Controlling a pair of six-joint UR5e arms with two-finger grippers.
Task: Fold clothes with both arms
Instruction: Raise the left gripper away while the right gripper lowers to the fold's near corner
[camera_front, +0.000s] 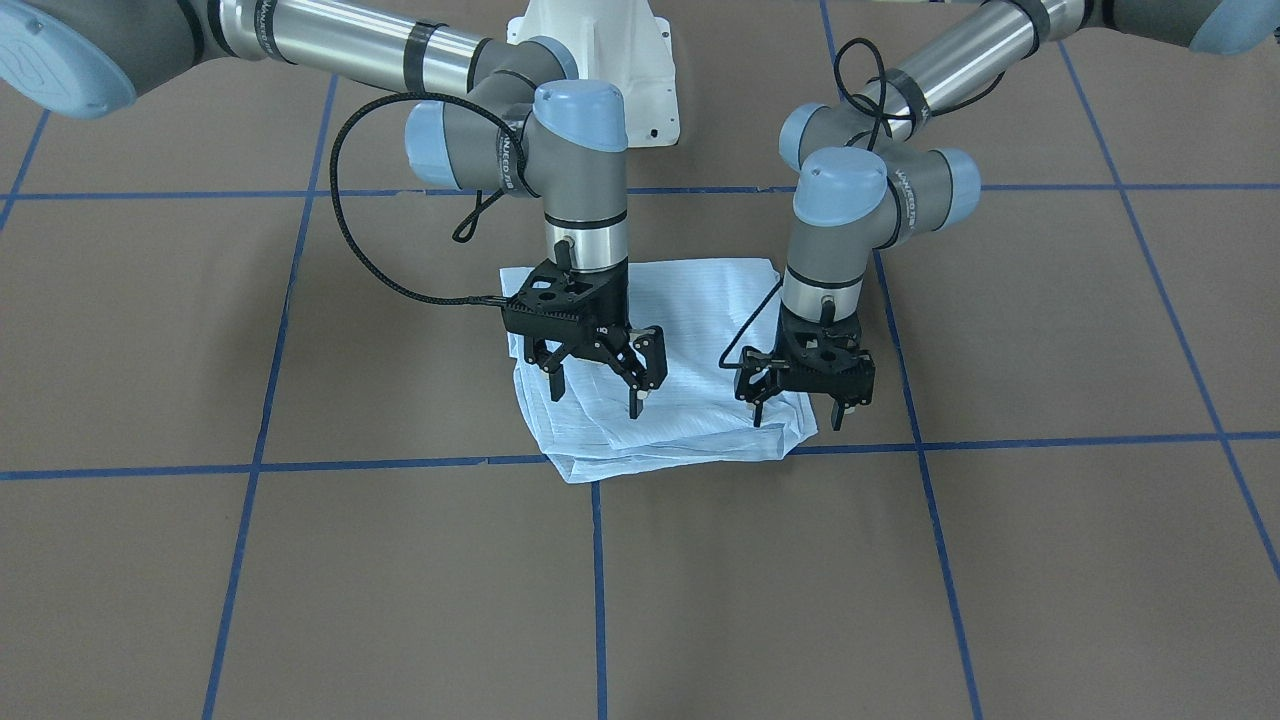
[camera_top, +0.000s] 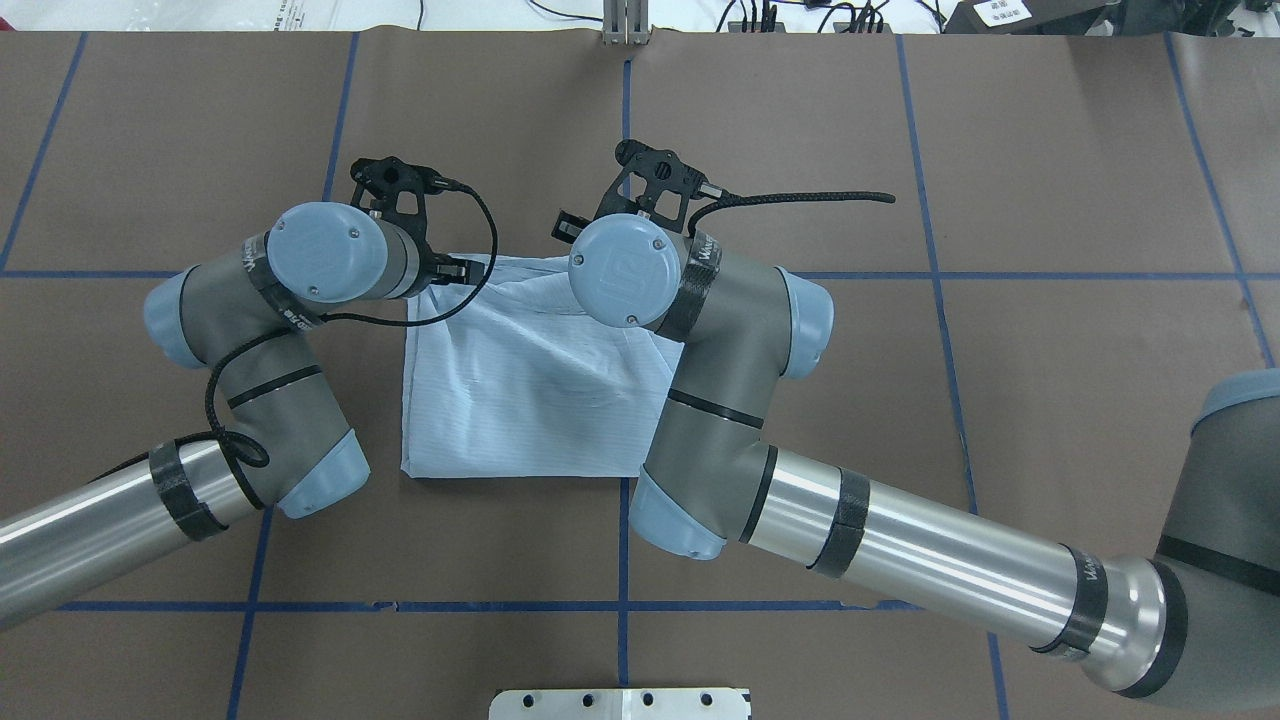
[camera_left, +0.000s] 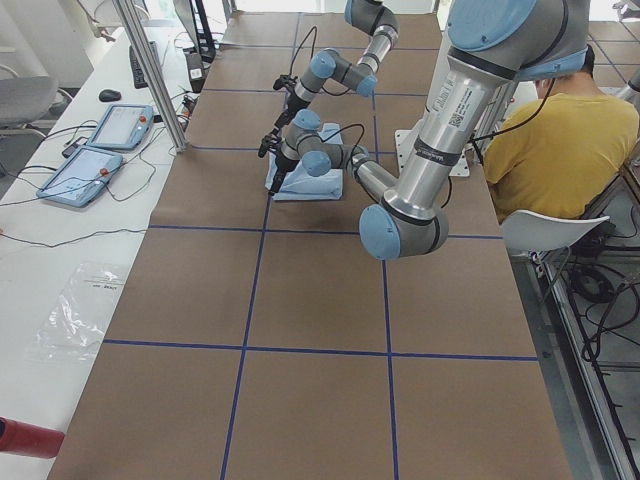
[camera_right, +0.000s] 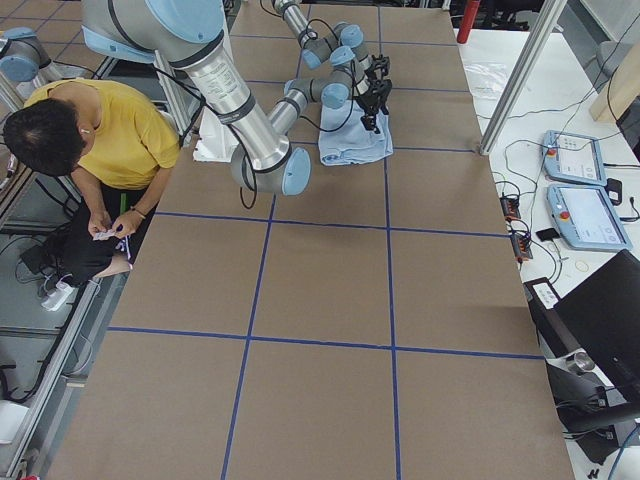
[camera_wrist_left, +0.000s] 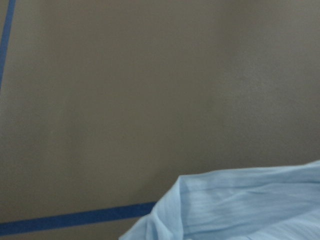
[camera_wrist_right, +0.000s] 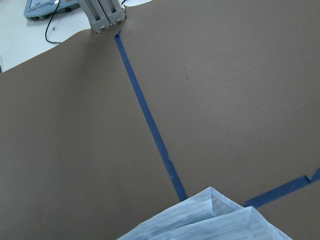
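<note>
The clothes, a pale-blue striped shirt (camera_front: 690, 400) (camera_top: 520, 390), lie folded into a rough square on the brown table. Both grippers point down over the shirt's edge farthest from the robot. My right gripper (camera_front: 596, 392) stands open, fingers spread wide over one far corner. Over the other far corner my left gripper (camera_front: 797, 410) is open as well. I see no cloth between either pair of fingers, and I cannot tell whether the tips touch the fabric. A shirt corner (camera_wrist_left: 240, 210) fills the bottom of the left wrist view. Another corner (camera_wrist_right: 210, 220) shows in the right wrist view.
Blue tape lines (camera_front: 598, 560) grid the brown table cover. The white pedestal base (camera_front: 600, 60) stands behind the shirt. A person in a yellow top (camera_right: 100, 130) sits beside the robot. Two teach pendants (camera_left: 100, 150) lie on the white side table.
</note>
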